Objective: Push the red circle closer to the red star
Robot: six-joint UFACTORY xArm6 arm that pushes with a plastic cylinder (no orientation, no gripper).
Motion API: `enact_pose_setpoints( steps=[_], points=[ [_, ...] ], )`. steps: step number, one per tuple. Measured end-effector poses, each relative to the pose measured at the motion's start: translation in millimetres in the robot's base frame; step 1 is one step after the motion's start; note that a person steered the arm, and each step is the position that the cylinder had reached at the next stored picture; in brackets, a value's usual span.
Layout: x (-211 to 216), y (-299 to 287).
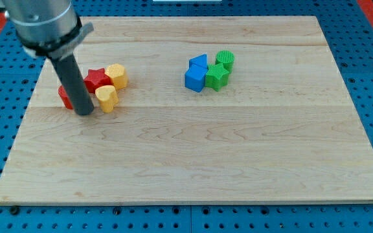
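Observation:
The red star (96, 79) lies at the board's upper left. The red circle (64, 97) sits just left and below it, mostly hidden behind my rod. My tip (85, 112) rests on the board right against the red circle's lower right side, below the red star and left of a yellow block (106, 98). A second yellow block (117, 76), a hexagon, touches the red star's right side.
A cluster near the board's top middle holds a blue triangle (199, 63), a blue cube (195, 79), a green star (217, 77) and a green cylinder (225, 59). The wooden board (193, 162) lies on a blue pegboard surface.

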State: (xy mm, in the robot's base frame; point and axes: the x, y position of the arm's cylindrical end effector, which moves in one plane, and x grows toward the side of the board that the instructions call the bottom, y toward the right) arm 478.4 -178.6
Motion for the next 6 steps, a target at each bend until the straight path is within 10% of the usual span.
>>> enact_pose_setpoints(
  steps=[2, 6],
  points=[
    [-15, -104],
    [-24, -38]
  ],
)
